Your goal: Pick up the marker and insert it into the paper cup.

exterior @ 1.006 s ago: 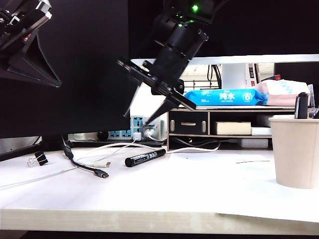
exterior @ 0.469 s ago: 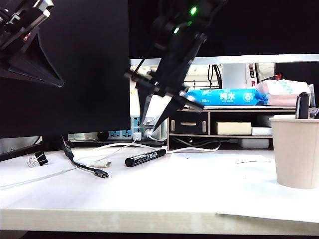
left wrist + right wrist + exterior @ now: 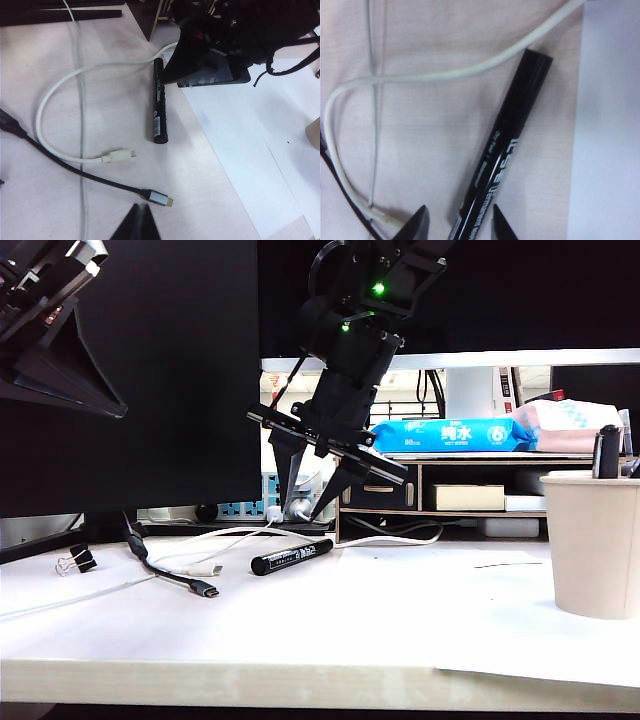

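Observation:
The black marker (image 3: 291, 557) with white lettering lies flat on the table, left of centre. My right gripper (image 3: 302, 512) hangs just above it, pointing down and open. In the right wrist view the marker (image 3: 505, 160) runs between the two spread fingertips of my right gripper (image 3: 459, 219) without touching them. The beige paper cup (image 3: 596, 543) stands at the far right with another dark pen (image 3: 604, 452) sticking out of it. My left gripper (image 3: 115, 405) is raised at the upper left, shut and empty; in its wrist view my left gripper (image 3: 141, 209) has its tips pressed together.
A white cable (image 3: 215, 567) and a black cable with a metal plug (image 3: 200, 587) curl left of the marker. A binder clip (image 3: 76, 560) lies at the far left. A shelf unit (image 3: 440, 495) with a tissue pack stands behind. A white sheet (image 3: 250, 140) lies beside the marker.
My right gripper has come down and turned at the wrist, so its open fingers now point at the marker and straddle it. The left arm and the marker have stayed put.

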`<action>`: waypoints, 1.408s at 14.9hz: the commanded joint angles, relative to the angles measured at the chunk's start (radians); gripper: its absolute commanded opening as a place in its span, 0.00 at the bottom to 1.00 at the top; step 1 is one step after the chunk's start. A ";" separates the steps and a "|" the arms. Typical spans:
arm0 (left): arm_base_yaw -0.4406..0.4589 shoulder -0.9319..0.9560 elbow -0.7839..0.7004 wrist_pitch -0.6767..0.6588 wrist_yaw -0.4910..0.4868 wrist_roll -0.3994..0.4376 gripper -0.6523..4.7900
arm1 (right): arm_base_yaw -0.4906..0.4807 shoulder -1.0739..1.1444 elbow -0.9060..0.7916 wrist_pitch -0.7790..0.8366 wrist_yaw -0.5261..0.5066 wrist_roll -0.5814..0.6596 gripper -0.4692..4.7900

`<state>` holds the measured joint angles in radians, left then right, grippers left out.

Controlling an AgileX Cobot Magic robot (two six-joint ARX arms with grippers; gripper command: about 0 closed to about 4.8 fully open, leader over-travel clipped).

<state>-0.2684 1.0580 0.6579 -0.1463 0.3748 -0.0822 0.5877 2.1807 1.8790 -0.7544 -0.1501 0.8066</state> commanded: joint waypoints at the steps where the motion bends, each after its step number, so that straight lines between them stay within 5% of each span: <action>1: 0.001 -0.003 0.003 0.020 0.005 0.003 0.11 | 0.003 0.003 0.004 -0.004 0.042 0.002 0.40; 21: 0.001 -0.003 0.003 -0.002 0.007 0.004 0.11 | 0.019 0.078 0.004 0.077 0.066 0.001 0.40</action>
<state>-0.2684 1.0584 0.6579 -0.1547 0.3756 -0.0822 0.6044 2.2631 1.8790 -0.6865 -0.0898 0.8066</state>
